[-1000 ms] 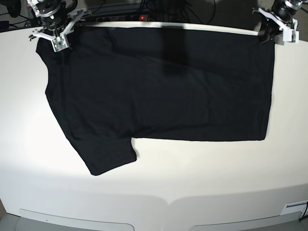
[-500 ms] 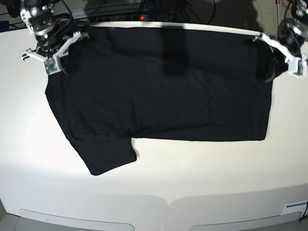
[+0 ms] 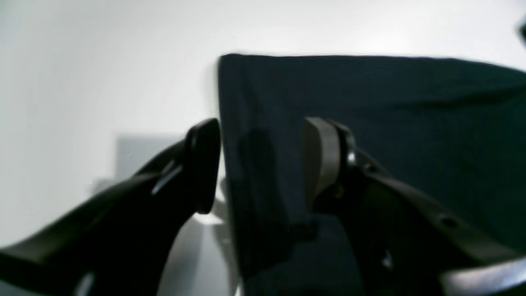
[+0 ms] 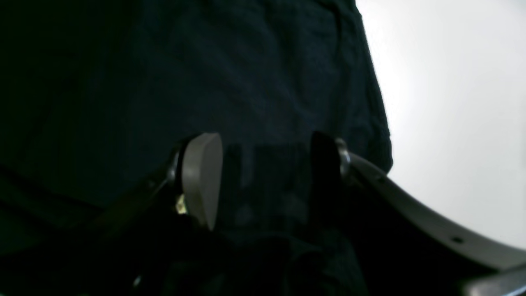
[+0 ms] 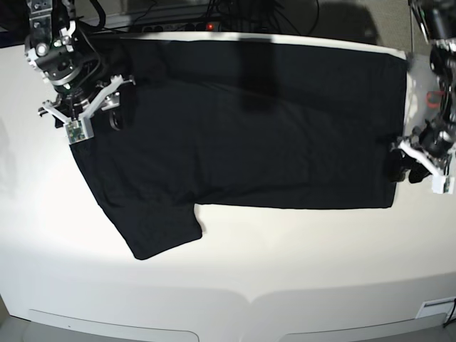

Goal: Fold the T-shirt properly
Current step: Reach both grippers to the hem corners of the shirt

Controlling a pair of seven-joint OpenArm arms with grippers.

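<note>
**Both grippers let go, moved nearer**

The left gripper (image 3: 261, 164) and right gripper (image 5: 96, 114) left the far corners, jaws now spread, holding nothing. The T-shirt (image 5: 242, 128) lay flat on the table (image 5: 299, 271) (fold completed, probably). Its print was hidden; wrist views were blurred.

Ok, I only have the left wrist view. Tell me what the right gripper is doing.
Observer: The right gripper is open over the T-shirt, at the end opposite the sleeve, with no cloth pinched.
Operator: Describe how the whole T-shirt lies.
Observer: It is spread flat on the table, plain black side up, with one sleeve sticking out toward the near edge.
Operator: Place the left gripper for me overall.
Observer: The left gripper is at the T-shirt's opposite edge, close to the near corner, with its jaws open.
</note>
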